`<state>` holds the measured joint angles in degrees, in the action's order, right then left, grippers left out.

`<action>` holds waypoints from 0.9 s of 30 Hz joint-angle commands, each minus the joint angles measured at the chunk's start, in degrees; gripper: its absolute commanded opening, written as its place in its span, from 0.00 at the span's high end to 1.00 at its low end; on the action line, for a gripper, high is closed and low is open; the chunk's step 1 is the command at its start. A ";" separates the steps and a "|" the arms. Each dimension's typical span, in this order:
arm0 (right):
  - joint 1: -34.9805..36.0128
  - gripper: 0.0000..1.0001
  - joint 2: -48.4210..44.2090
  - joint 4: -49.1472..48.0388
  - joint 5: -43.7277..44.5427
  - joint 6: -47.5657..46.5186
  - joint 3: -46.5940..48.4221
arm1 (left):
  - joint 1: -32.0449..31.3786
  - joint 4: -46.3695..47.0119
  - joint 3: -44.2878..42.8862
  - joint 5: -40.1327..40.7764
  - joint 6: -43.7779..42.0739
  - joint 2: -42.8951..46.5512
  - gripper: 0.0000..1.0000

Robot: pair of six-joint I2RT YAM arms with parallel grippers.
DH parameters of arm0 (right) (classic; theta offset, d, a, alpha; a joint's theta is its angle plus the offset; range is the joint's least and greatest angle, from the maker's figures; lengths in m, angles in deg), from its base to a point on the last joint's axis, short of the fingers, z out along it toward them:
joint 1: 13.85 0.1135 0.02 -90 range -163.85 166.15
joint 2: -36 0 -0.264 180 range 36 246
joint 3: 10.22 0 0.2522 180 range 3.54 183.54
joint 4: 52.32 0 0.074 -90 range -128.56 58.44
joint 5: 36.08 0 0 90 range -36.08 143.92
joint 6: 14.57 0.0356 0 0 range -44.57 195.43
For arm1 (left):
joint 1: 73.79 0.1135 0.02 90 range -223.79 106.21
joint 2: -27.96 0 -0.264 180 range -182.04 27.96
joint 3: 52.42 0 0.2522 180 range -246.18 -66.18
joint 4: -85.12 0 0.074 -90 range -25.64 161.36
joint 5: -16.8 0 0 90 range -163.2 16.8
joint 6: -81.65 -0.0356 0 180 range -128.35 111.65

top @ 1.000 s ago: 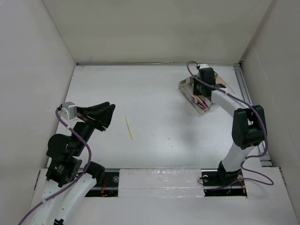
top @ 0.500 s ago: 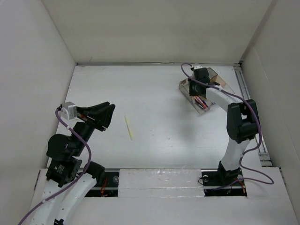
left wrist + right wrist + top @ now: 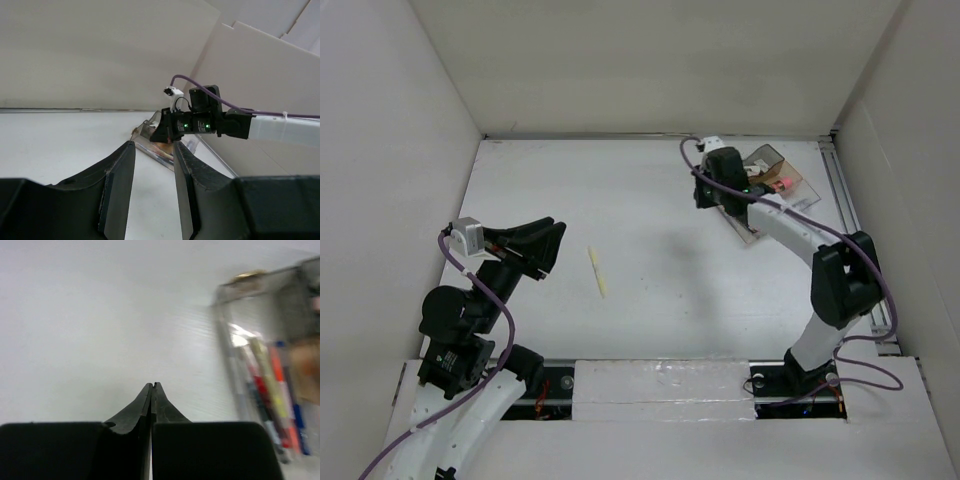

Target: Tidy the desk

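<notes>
Desk: flat, white, matte

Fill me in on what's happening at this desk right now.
Two robot arms are tidying the desk. The right gripper is shut and holds nothing, poised just beside a clear tray at the far right that already has pens in it. The left gripper is open and empty at the near left. A thin yellow stick lies loose on the desk, with neither gripper touching it.
</notes>
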<state>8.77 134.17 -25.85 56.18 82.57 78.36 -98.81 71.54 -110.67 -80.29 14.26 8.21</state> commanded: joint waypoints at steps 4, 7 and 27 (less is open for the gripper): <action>21.27 0.99 6.91 -1.90 5.87 0.69 5.56 | 0.23 2.45 0.28 0.67 -0.29 0.58 0.68; 25.72 0.83 10.53 -1.72 8.19 1.82 7.25 | 0.23 2.28 0.02 0.50 -0.29 0.24 0.68; 35.57 0.61 30.59 4.43 7.23 2.62 25.10 | 0.23 1.93 0.02 0.42 -0.37 0.85 0.68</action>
<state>43.98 163.81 -21.92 63.20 84.42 100.88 -98.81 71.52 -110.67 -79.79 14.26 8.76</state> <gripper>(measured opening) 0.387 0.323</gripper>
